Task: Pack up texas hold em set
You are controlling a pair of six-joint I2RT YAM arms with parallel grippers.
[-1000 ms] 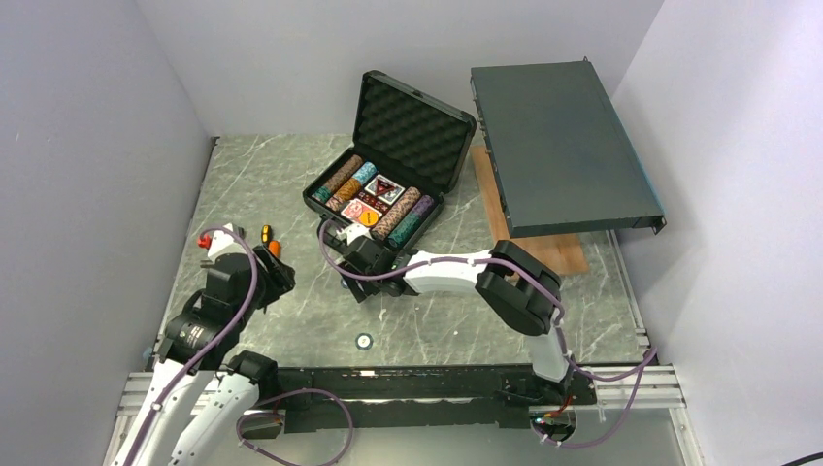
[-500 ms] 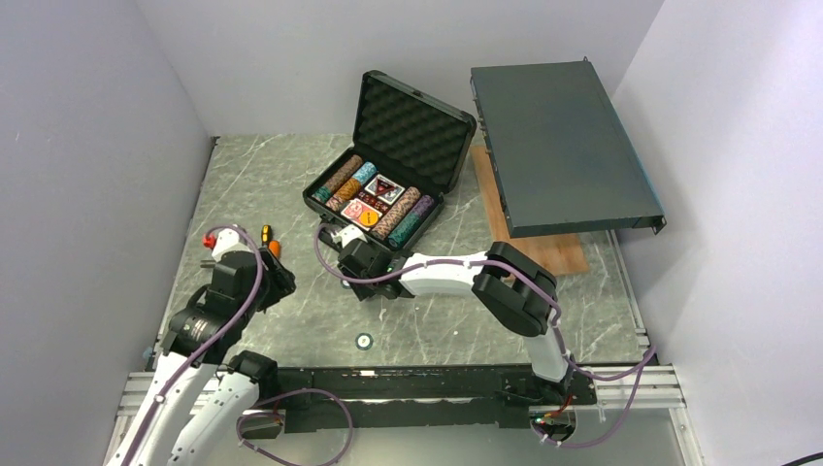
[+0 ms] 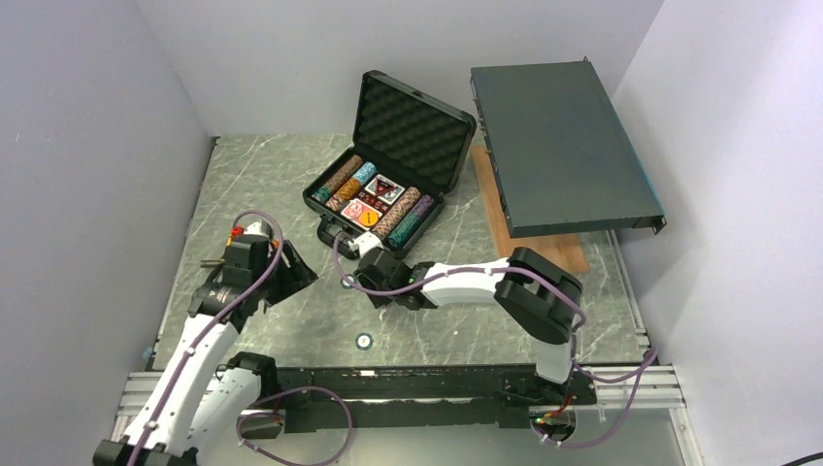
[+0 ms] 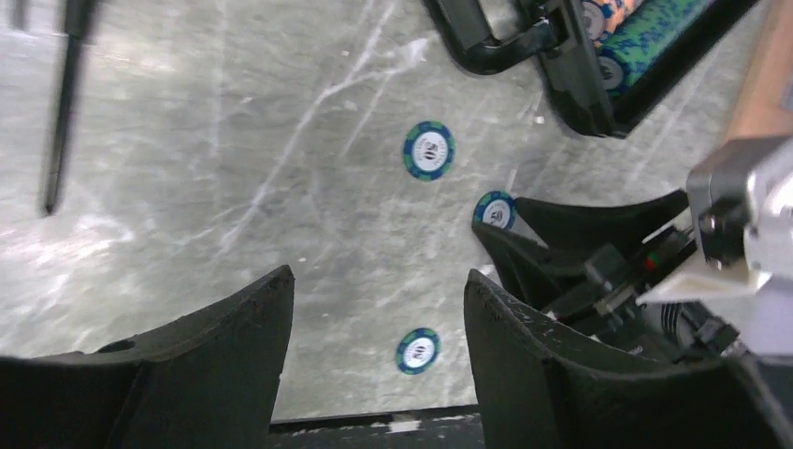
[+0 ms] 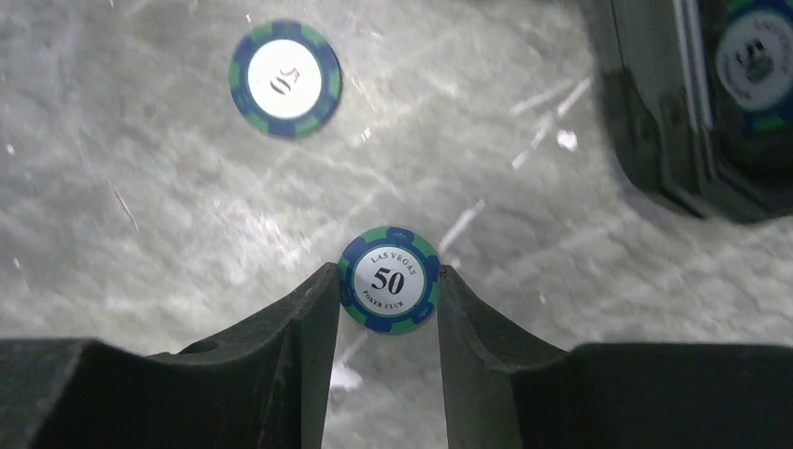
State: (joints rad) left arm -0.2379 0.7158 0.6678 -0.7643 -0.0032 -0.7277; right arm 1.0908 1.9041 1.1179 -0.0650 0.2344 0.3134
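**Poker set, partly packed: one loose chip in the right claw**

Item 1. Black case (image 3: 412,128), lid raised and lined with egg-crate foam, stood at the middle rear of the marble table (image 3: 262,175). Its tray held rows of chips (image 3: 403,216) on both sides and card decks (image 3: 377,191) in the centre. The handle (image 4: 491,61) faced the arms.

Item 2. 50 chip (image 5: 389,280), blue and green, marked "Las Vegas Poker Club", lay flat on the table just in front of the case. The right gripper (image 5: 387,281) was closed narrowly on it, one fingertip against each side of its rim.

Item 3. Second chip (image 5: 285,79), same pattern, lay flat and loose near the first, touching nothing.

Item 4. Third chip (image 3: 364,341), also loose, lay nearer the arm bases, well apart from the case.

Item 5. Left gripper (image 4: 379,279) hung above the table left of the right one, jaws spread wide with nothing between them.

Other stock. A large flat grey box (image 3: 563,136) was propped right of the case, over a wooden board (image 3: 558,254). A slim dark tool shaft (image 4: 58,122) lay at the table's left.
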